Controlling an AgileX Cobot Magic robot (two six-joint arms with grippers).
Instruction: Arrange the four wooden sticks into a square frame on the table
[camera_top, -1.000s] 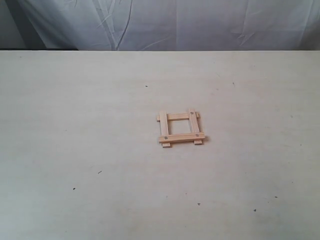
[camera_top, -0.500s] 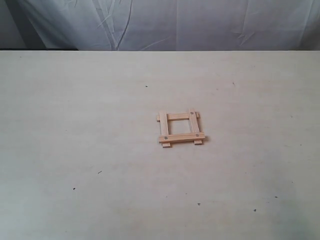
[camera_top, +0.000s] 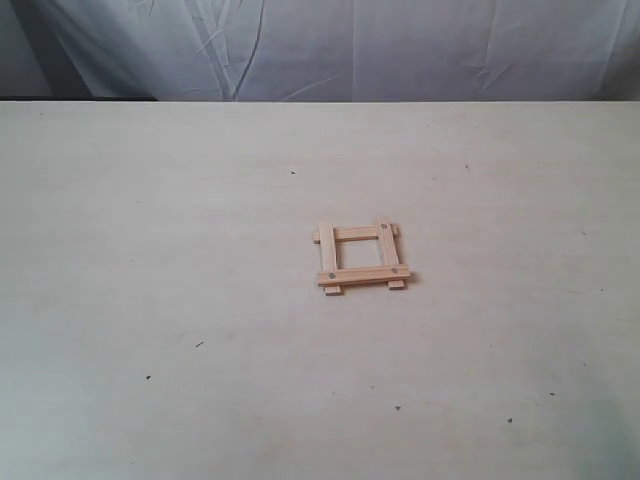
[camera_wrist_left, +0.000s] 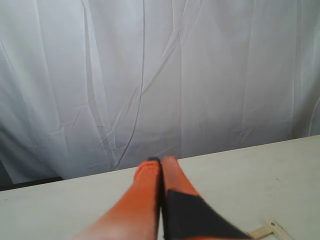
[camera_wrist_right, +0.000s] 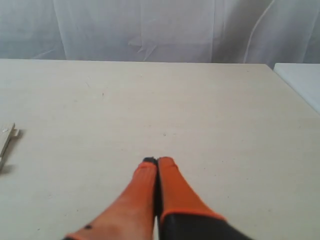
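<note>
The four wooden sticks lie as a small square frame (camera_top: 360, 257) near the middle of the table (camera_top: 150, 250), overlapping at the corners with ends sticking out; dark holes show on the upper sticks. Neither gripper appears in the exterior view. In the left wrist view my left gripper (camera_wrist_left: 160, 161) is shut, orange fingers pressed together with nothing between them, and a corner of the frame (camera_wrist_left: 270, 230) peeks in at the picture's edge. My right gripper (camera_wrist_right: 157, 161) is also shut and empty above bare table, with stick ends (camera_wrist_right: 7, 140) at that picture's edge.
A creased white cloth backdrop (camera_top: 330, 45) hangs behind the table's far edge. A few tiny dark specks (camera_top: 148, 377) dot the tabletop. In the right wrist view the table's side edge (camera_wrist_right: 295, 90) shows, with a white surface beyond it.
</note>
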